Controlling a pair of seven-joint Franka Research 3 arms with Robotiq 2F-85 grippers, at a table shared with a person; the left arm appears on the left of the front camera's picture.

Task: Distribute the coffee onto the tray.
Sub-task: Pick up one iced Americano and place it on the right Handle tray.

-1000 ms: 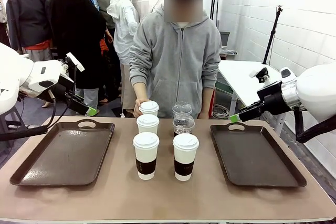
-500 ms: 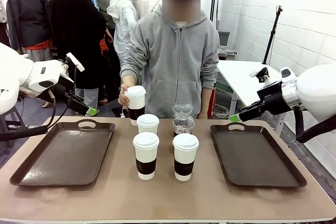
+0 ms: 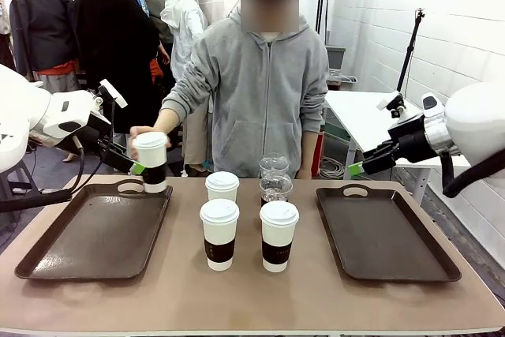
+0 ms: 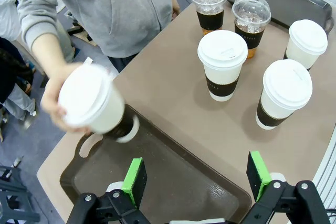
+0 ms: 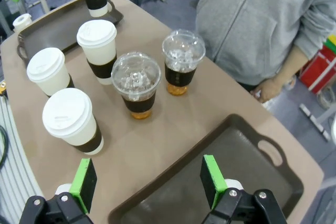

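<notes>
Hand (image 3: 140, 132) holds cup (image 3: 151, 162) over left tray (image 3: 95, 234) rim; set there, it could tip. Left gripper (image 4: 196, 174), right gripper (image 5: 148, 178): fingers spread, empty.

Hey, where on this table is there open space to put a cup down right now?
The right tray is fully bare. The left tray is bare except its far handle end, where the person's hand holds a white cup. The table strip nearest the robot is free. The middle is crowded: three white cups, two clear cups.
</notes>
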